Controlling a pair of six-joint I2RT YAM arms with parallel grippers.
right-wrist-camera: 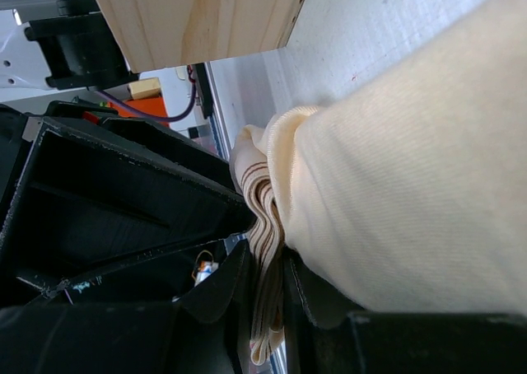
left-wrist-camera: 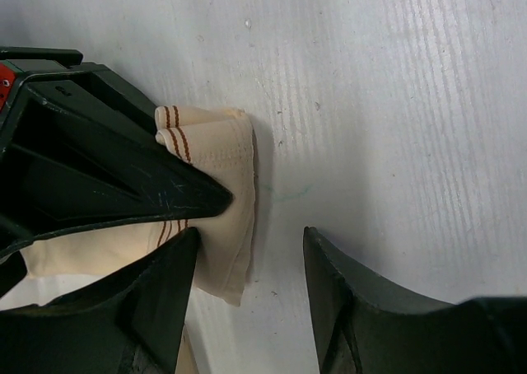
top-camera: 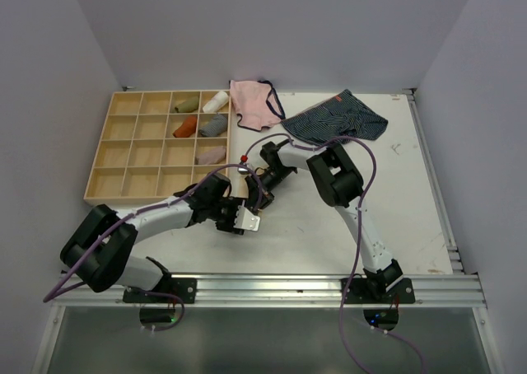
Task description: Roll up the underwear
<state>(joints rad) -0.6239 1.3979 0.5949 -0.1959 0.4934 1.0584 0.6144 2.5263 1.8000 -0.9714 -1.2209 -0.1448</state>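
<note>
Right pincer (right-wrist-camera: 276,263) is clamped on the folded waistband edge of the pale peach-beige soft cloth underwear (left-wrist-camera: 222,156); left pincer (left-wrist-camera: 251,240) gapes over its free edge. Best roll tight and even, working the 2 together.

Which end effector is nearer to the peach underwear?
Right. The right end effector pinches the underwear; the left end effector stands open over its edge, not gripping.
</note>
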